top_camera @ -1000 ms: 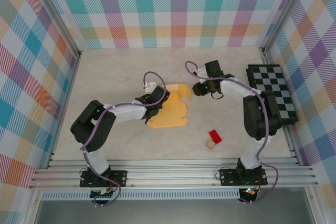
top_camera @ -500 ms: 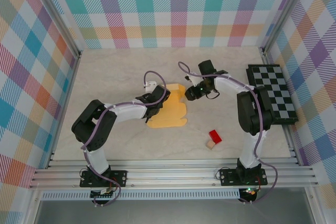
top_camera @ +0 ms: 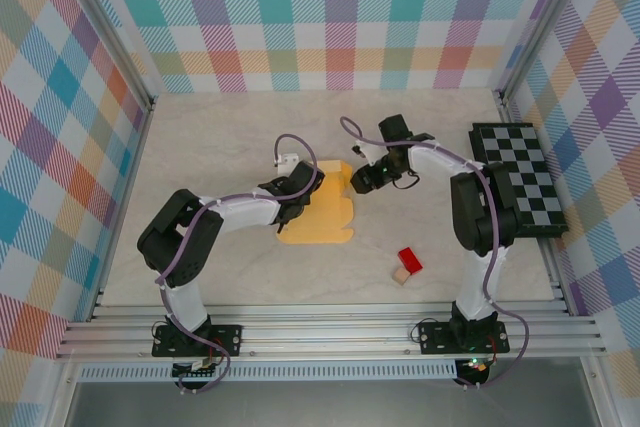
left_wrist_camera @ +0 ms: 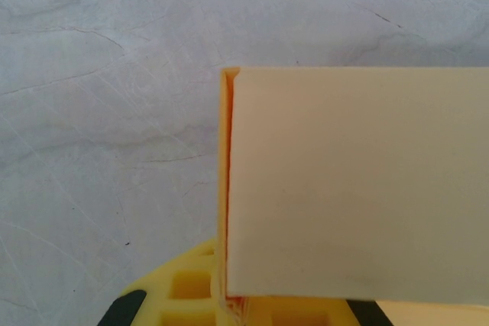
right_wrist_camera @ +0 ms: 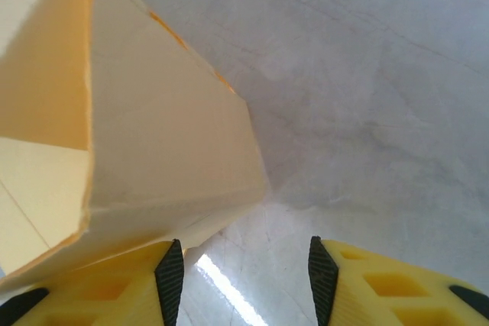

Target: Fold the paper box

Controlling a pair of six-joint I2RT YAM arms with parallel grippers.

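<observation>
Paper box: lies near the middle of the table, between the 2 grippers, with its left edge hidden under the left arm.
Left gripper: at the box's left side. In the wrist view a pale panel of the box covers most of its fingers, so I cannot tell whether they grip.
Right gripper: at the box's far right corner, fingers spread apart. 1 finger sits under a raised flap, which is cut off at the frame edge.

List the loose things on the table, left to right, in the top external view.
Pale orange-yellow cardboard paper box → small red block with a tan cube → black-and-white checkered board.
</observation>
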